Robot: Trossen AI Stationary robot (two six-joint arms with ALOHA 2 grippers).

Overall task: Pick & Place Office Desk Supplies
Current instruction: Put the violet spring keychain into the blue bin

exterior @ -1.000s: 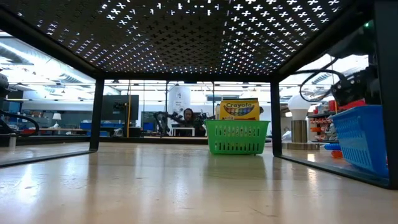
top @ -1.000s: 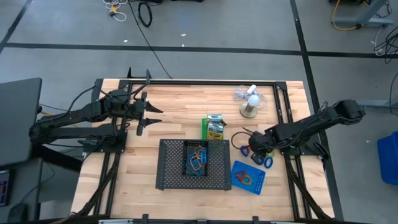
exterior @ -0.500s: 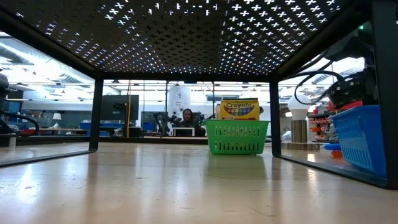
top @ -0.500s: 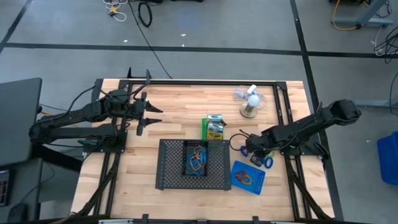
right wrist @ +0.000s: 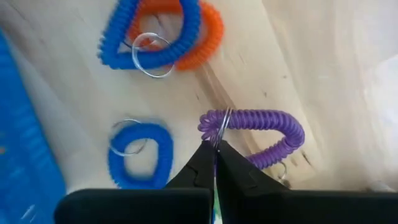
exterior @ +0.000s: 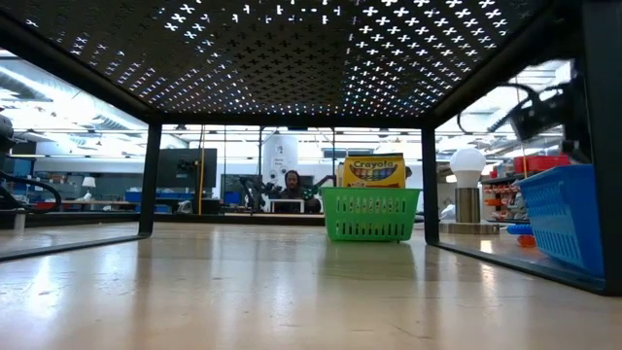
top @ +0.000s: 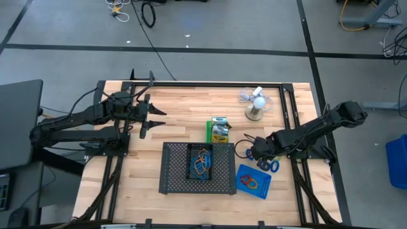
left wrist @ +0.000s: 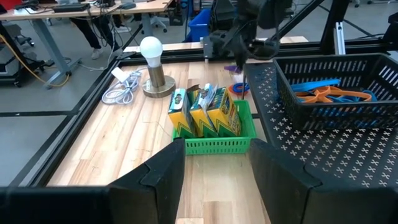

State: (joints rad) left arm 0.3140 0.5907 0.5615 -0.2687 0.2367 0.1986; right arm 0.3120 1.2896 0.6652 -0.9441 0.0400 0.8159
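One purple coiled loop is what you are taking now: it is hanging from your right gripper just over the bare wood near the right edge of the surface, just beyond the blue bin that is sitting by the front edge. Your right gripper is pinching down with its jaws shut on the loop's end, right where the thin metal ring is threading through the coil. Check that the coil itself is between the tips, because a grip on the ring alone is likely to let the loop swing or slip. Lift straight up and slowly, since the coil will probably stretch as it is rising. Keep clear of the blue loop and the blue-and-orange pair lying nearby, so you are not dragging them along. Your left gripper is waiting over the back-left part of the surface, its jaws standing partly apart and holding nothing.
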